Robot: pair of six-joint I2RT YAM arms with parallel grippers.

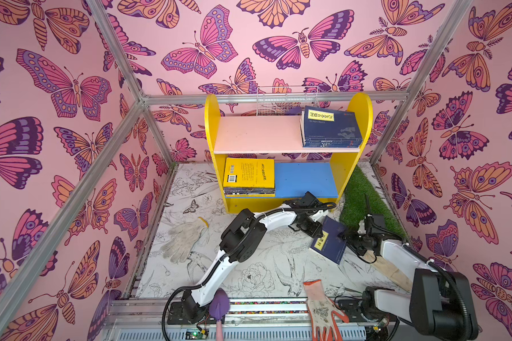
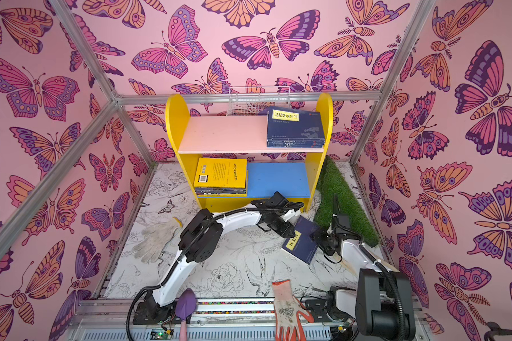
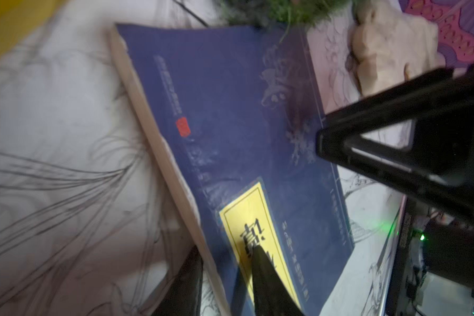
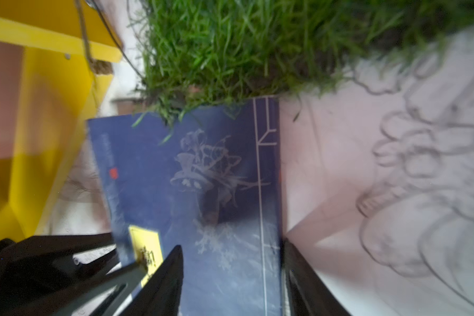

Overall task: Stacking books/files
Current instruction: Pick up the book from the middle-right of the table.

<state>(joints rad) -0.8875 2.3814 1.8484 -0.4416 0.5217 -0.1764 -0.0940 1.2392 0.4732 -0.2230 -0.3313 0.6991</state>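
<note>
Stacking looks nearly done, judging by where things lie. On the shelf's [image 1: 212, 133] lower board a yellow stack [image 1: 249, 175] sits at the left end, its top cover showing a barcode [image 1: 232, 178] and print too small to read. On the upper board a navy stack [image 1: 333, 130] sits at the right end, its label [image 1: 320, 115] bearing Chinese characters I cannot make out. One book [image 3: 230, 109] remains, askew on the surface [image 1: 249, 265], its far end touching the turf [image 1: 364, 200]. The left pincer [image 3: 225, 254] is parted, one finger outside the page edge, one over the title label [image 3: 244, 213], whose characters are half hidden; a red seal [image 3: 183, 126] is illegible. The right pincer [image 4: 231, 243] stands wide at the spine, grasping nothing.
</note>
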